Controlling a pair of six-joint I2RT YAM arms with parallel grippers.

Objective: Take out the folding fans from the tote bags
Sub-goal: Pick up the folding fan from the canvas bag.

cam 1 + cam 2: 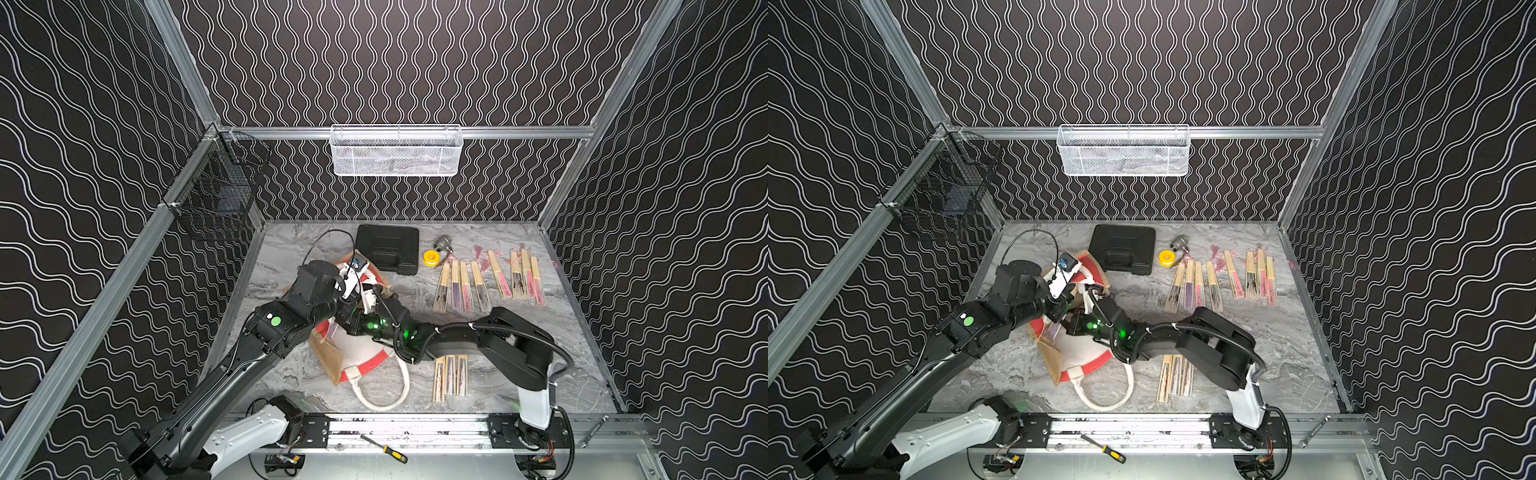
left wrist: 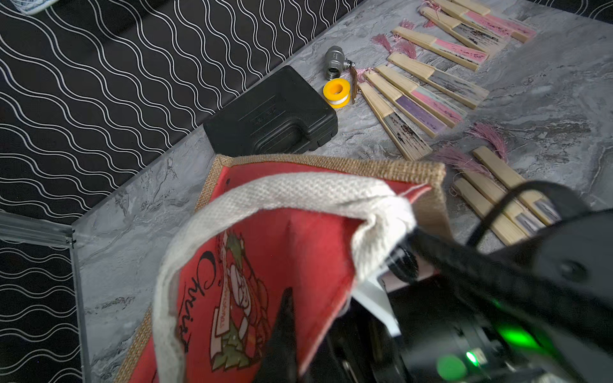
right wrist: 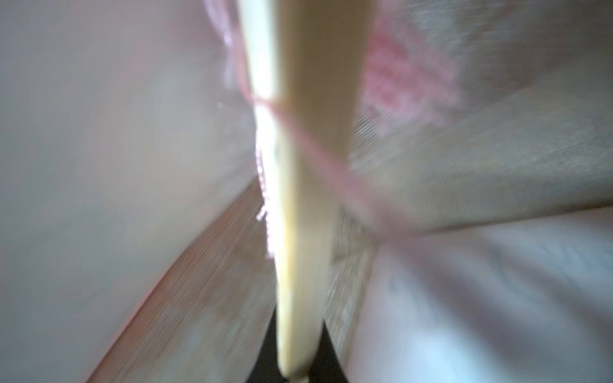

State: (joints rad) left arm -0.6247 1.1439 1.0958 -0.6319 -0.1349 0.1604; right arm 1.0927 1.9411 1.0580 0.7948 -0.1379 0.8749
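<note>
Folding fan (image 3: 298, 199) pinched by its bamboo end in my right gripper (image 3: 295, 368), jaws clenched, inside tote bag (image 2: 298, 252), my left gripper (image 2: 287, 318) clamped on its red panel

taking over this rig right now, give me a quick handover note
Grippers: the left gripper is shut on the tote bag at its rim, holding it up. The right gripper is inside the bag, shut on a fan.
Done: eight fans lie in the far row and three fans in the near group.
Left: lift this fan out and lay it on the table. Then check the bag, since its inside is hidden from above.
</note>
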